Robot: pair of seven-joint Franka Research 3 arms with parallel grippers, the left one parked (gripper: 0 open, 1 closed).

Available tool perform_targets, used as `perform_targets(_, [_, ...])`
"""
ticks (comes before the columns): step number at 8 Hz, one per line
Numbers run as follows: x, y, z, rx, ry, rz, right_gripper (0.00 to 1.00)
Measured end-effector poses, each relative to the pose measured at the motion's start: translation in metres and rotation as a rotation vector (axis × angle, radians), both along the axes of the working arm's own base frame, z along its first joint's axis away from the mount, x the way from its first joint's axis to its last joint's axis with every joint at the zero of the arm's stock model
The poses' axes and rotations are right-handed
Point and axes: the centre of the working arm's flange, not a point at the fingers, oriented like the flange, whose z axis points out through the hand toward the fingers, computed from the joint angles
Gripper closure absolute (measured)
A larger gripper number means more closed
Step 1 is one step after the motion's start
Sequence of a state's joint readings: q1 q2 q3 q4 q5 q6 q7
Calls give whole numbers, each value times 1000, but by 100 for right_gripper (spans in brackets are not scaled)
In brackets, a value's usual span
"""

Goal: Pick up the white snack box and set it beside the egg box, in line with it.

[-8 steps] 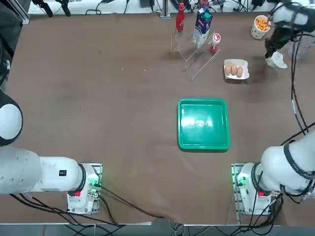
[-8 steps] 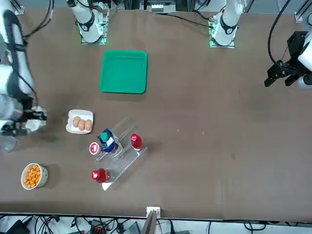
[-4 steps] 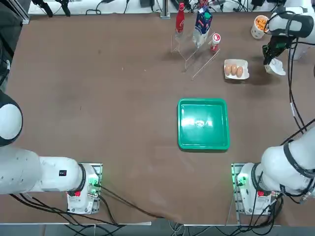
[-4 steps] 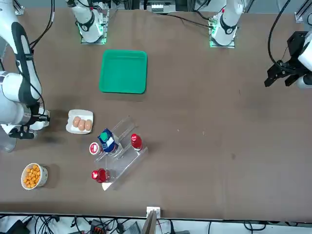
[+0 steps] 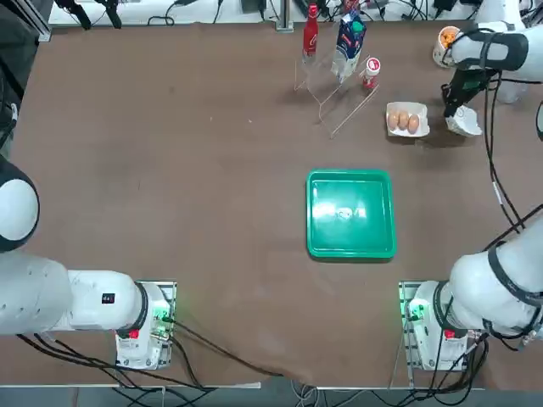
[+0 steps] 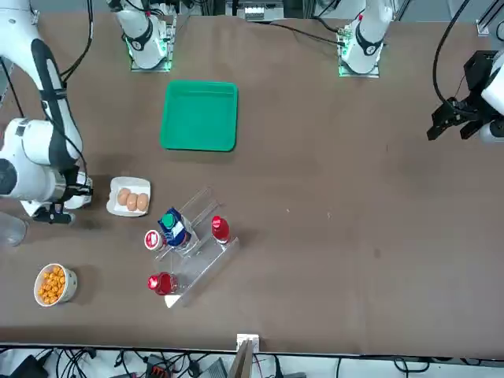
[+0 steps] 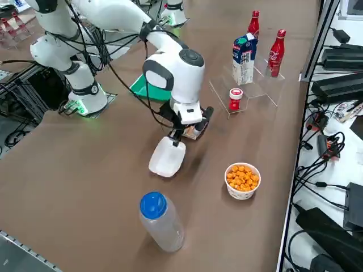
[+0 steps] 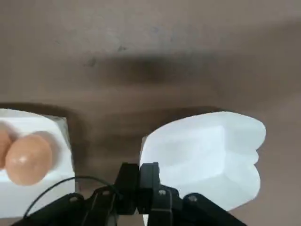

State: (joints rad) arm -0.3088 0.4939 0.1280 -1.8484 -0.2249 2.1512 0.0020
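The white snack box (image 7: 167, 159) hangs tilted from my right gripper (image 7: 177, 137), which is shut on one of its edges. From above, the snack box (image 5: 466, 125) lies just to the right of the egg box (image 5: 406, 119), a small white tray holding brown eggs, with a narrow gap between them. The wrist view shows the shut fingers (image 8: 149, 175) pinching the rim of the snack box (image 8: 211, 153), with the egg box (image 8: 28, 160) close alongside. In the right side view the egg box (image 7: 197, 131) is mostly hidden behind the gripper.
A cup of orange snacks (image 5: 447, 42) stands behind the gripper. A clear bottle with a blue cap (image 7: 159, 220) stands near the table's right edge. A clear rack with bottles and a carton (image 5: 339, 59) is at the back, and a green tray (image 5: 351, 213) at mid-table.
My right gripper has carried the snack box leftward in the top view, closing in on the egg box. Nothing else has moved.
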Motion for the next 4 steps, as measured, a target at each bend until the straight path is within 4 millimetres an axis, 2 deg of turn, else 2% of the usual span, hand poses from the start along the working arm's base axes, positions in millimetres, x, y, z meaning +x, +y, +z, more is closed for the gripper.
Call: perform_targets(4, [-9,-1,-22,8,-12,1,98])
